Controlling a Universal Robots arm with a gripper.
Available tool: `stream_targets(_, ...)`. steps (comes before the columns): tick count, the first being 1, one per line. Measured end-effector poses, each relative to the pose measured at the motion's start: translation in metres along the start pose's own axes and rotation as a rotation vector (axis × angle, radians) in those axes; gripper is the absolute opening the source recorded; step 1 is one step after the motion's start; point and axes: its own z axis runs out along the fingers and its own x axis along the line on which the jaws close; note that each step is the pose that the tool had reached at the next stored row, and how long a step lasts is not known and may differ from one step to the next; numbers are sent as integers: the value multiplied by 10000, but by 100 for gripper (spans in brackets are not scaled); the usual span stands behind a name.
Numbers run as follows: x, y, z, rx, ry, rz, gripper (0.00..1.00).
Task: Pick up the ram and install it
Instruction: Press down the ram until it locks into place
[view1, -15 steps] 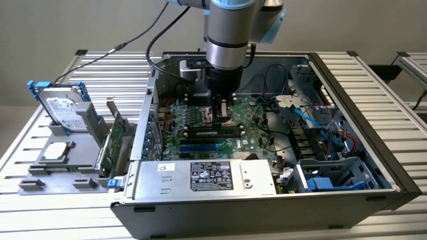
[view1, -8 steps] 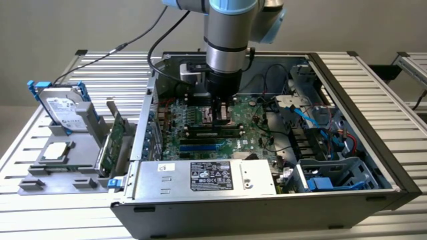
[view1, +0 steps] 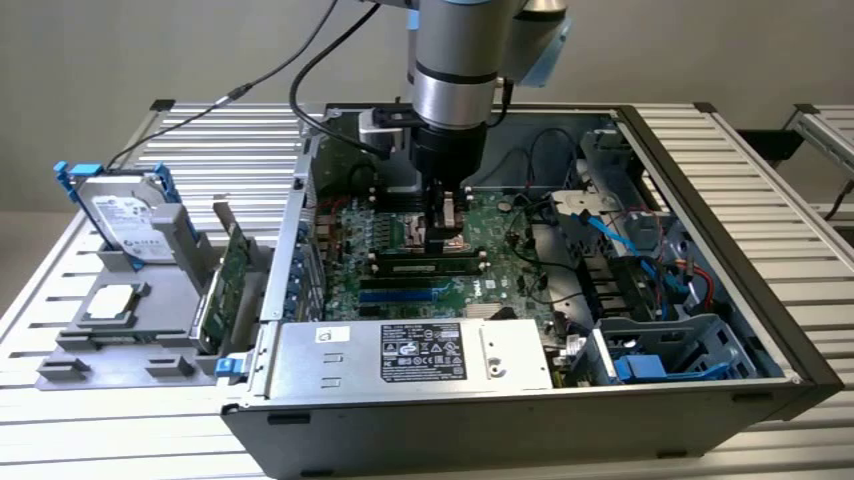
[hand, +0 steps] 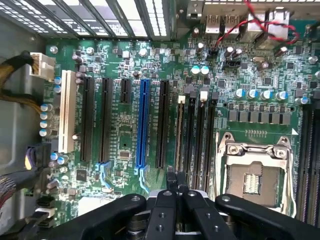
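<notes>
The ram stands on edge in a memory slot of the green motherboard inside the open computer case. In the wrist view the ram appears edge-on as a thin pale strip in the slot nearest the black expansion slots. My gripper hangs straight down over the board, directly above the ram's top edge. Its black fingers are pressed together, and the gripper sits over the middle of the stick with nothing between them. Whether the tips touch the ram I cannot tell.
An open CPU socket lies beside the memory slots. The power supply fills the case's near side, with blue cables and a drive cage on the exterior view's right. Outside on the left, a grey fixture holds a hard drive and a wider green card.
</notes>
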Motion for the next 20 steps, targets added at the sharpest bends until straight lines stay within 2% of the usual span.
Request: stream_targets(20, 1, 1, -1, -4, 1, 32, 11)
